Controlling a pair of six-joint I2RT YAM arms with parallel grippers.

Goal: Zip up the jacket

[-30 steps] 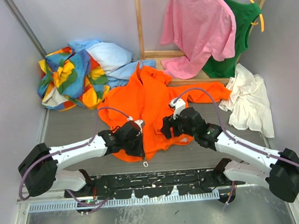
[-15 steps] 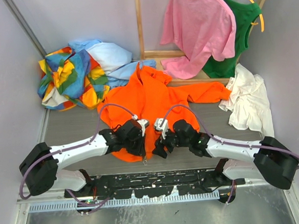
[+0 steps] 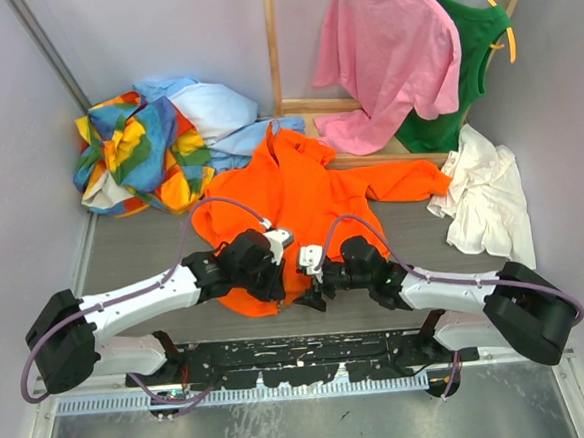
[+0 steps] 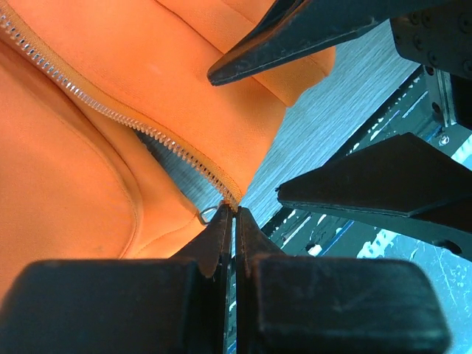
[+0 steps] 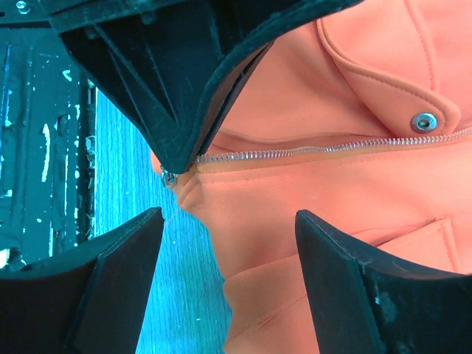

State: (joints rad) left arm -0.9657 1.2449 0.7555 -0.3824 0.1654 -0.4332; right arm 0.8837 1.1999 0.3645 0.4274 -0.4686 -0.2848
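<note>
Orange jacket (image 3: 305,193) lies front-up in the middle of the counter (image 3: 139,255), hem toward the near edge, hood toward the far edge.

Progress: the slider (image 4: 211,214) looks to sit at the hem end of the zipper (image 4: 125,118). Judged from that, the run up to the collar is all still to do. Whether the teeth above it are joined cannot be told.

Left gripper (image 4: 236,215): clenched tight, tips touching the hem right at the slider. Cannot tell whether the pull or a bit of cloth is nipped between them.

Right gripper (image 5: 228,221): released, jaws wide, straddling the hem just beside the left tips and holding nothing.

Change from a second ago: the right arm was over the jacket's right half, well apart from the left. It has swung in along the near edge to meet it. The left gripper has barely moved. The pull then lay bare on the counter below the hem; the top view now hides it.
</note>
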